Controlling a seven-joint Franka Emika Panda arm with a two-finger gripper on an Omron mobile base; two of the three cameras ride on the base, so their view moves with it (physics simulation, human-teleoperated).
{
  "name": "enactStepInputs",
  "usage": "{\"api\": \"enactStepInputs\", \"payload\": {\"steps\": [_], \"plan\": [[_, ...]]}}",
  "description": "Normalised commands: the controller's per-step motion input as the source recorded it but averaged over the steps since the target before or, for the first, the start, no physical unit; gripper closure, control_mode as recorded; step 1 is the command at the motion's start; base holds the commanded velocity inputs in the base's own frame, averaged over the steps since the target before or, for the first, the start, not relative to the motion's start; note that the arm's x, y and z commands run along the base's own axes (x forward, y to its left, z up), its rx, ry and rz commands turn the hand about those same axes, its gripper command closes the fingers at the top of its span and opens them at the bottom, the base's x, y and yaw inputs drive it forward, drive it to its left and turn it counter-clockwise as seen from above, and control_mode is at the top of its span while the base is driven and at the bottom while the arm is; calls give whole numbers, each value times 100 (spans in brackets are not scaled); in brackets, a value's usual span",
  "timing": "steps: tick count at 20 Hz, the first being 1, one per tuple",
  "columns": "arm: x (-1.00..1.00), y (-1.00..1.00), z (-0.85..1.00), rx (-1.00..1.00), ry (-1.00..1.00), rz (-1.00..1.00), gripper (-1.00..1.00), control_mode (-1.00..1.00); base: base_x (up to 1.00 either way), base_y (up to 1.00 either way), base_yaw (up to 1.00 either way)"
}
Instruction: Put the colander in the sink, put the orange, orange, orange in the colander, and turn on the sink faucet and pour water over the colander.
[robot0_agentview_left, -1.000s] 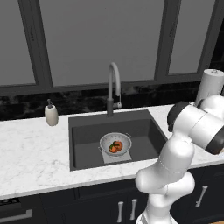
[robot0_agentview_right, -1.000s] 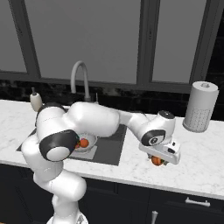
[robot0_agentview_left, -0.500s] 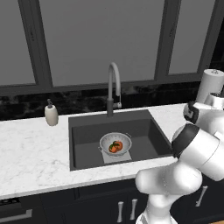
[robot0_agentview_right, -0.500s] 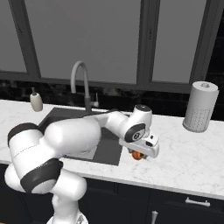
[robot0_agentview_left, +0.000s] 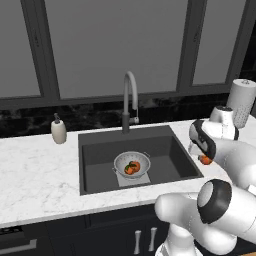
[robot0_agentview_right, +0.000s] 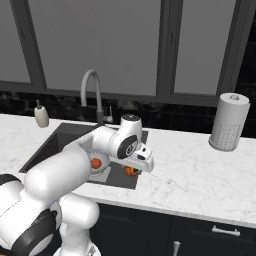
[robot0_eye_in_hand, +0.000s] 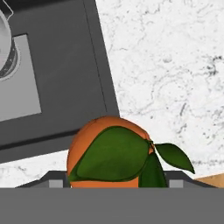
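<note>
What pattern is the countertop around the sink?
White marble countertop with grey veining; clearest in the hand view.

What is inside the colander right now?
The colander sits on the sink floor with oranges in it: two seem visible, though they overlap, and the bowl's bottom beneath them is covered. A third orange is in the gripper, above the sink's right edge.

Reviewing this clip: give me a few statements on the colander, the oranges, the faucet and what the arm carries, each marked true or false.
1. The colander sits inside the sink. True.
2. The colander is empty. False: oranges lie in it.
3. The gripper holds an orange with green leaves. True.
4. The held orange hangs directly above the colander. False: it is near the sink's right edge, over the counter.
5. The soap dispenser stands right of the faucet. False: it stands left.
</note>
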Motion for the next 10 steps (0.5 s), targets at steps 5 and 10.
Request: {"api": "enactStepInputs", "payload": {"steps": [5,10], "plan": [[16,78,3,0,0,8,100,-100,0,0,0],[12,55,0,0,0,9,100,-100,0,0,0]]}}
